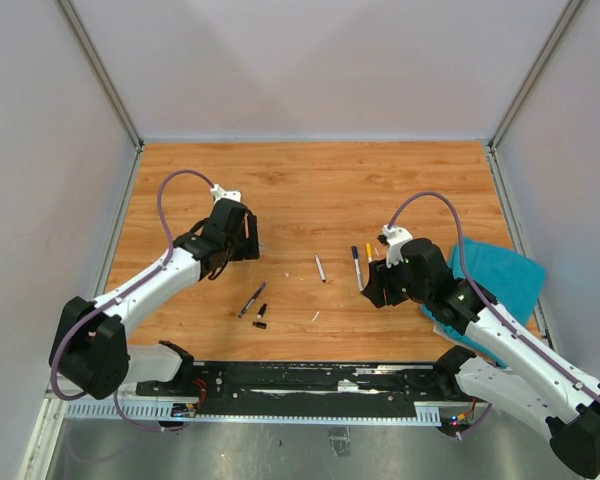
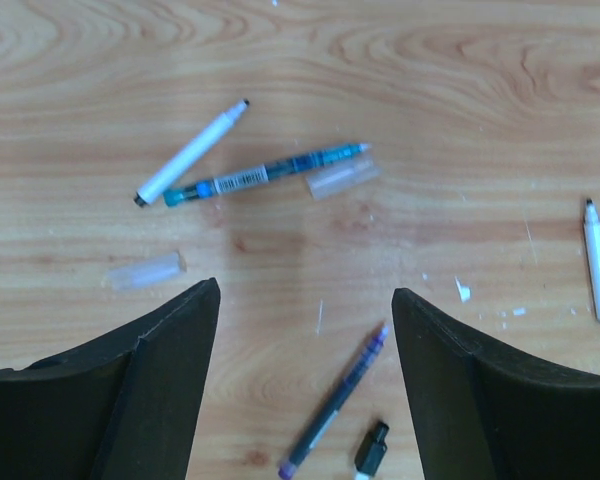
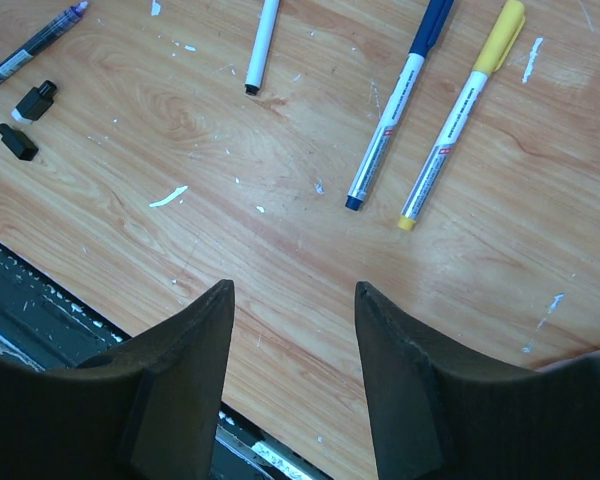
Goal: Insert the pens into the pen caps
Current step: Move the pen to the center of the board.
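My left gripper hangs open over the wood with nothing between its fingers. Beyond its tips lie a white pen, a blue see-through pen and two clear pen caps. Between the fingers, flat on the table, lie a dark purple-tipped pen and a black cap. My right gripper is open and empty too. Ahead of it lie a blue-capped pen, a yellow-capped pen and a white pen.
A teal cloth lies under the right arm. Two small black caps and a white scrap lie to the left in the right wrist view. The black rail runs along the near edge. White walls enclose the table.
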You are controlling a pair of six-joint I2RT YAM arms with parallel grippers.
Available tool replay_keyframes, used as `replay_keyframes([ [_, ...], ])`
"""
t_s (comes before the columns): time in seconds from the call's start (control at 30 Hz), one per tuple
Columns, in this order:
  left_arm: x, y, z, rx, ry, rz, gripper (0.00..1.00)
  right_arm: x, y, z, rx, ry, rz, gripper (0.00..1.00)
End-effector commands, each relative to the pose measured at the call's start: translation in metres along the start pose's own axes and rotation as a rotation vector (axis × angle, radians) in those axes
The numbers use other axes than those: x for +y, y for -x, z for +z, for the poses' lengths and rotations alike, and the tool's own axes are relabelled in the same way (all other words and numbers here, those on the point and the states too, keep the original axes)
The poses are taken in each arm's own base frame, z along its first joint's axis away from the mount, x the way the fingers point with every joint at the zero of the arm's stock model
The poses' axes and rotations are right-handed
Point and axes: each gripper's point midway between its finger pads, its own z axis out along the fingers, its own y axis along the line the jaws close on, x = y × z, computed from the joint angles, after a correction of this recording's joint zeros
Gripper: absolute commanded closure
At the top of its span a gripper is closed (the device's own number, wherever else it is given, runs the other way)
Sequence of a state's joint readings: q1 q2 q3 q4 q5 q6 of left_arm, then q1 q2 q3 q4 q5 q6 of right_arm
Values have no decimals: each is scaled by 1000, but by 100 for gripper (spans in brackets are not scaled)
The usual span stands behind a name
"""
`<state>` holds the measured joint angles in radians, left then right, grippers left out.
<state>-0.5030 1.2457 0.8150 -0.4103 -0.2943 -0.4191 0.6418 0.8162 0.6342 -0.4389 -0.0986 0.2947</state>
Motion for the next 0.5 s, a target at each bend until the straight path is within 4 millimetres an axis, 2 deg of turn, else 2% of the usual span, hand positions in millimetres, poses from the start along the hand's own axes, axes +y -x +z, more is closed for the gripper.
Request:
replay_keyframes([
  [0.0, 5, 32, 13, -53, 32, 10, 26, 8, -13, -1, 41, 44, -3, 48],
  [0.13, 9, 29, 28, -4, 34, 38, 29, 8, -16, -1, 47, 46, -1, 49],
  [0.47, 40, 38, 67, 49, 80, 15, 28, 20, -21, -1, 86, 112, 9, 50],
])
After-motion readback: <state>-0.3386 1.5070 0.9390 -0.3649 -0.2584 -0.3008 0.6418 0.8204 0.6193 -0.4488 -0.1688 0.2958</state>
